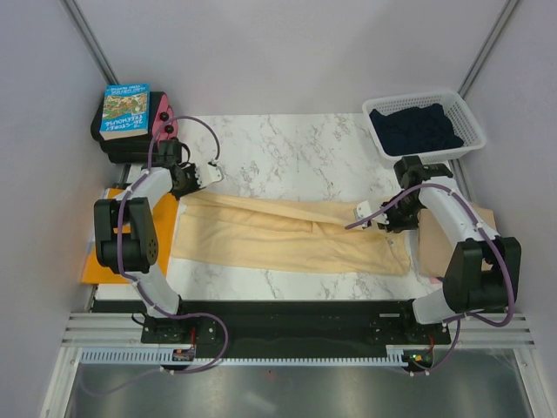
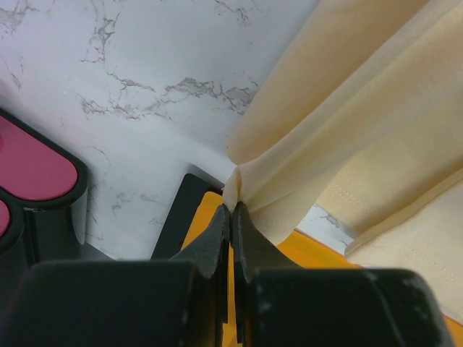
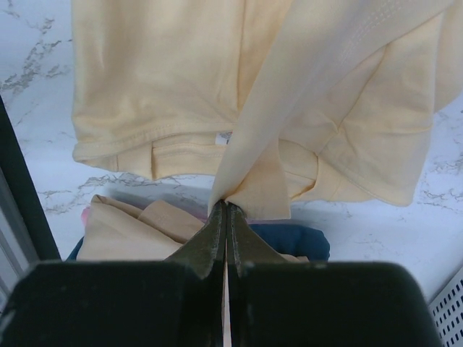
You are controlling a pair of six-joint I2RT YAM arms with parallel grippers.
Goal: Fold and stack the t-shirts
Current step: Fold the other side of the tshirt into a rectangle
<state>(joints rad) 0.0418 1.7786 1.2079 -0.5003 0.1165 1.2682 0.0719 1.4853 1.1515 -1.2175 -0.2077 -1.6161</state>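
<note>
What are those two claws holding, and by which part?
Both are shut on the pale yellow t-shirt: the left claw pinches a gathered fold at its left end, the right claw a lifted fold near its right end.

1. Book (image 1: 126, 111), far left corner of the surface. The cover is blue-green with a picture. Rows of white lettering run across the top and along a lower band, all too small to read, and the script cannot be told

2. Yellow shirt (image 3: 181, 87). A small white label (image 3: 224, 137) sits at the neck hem in the right wrist view, any print on it too small to make out

Nothing legible in any view
</note>
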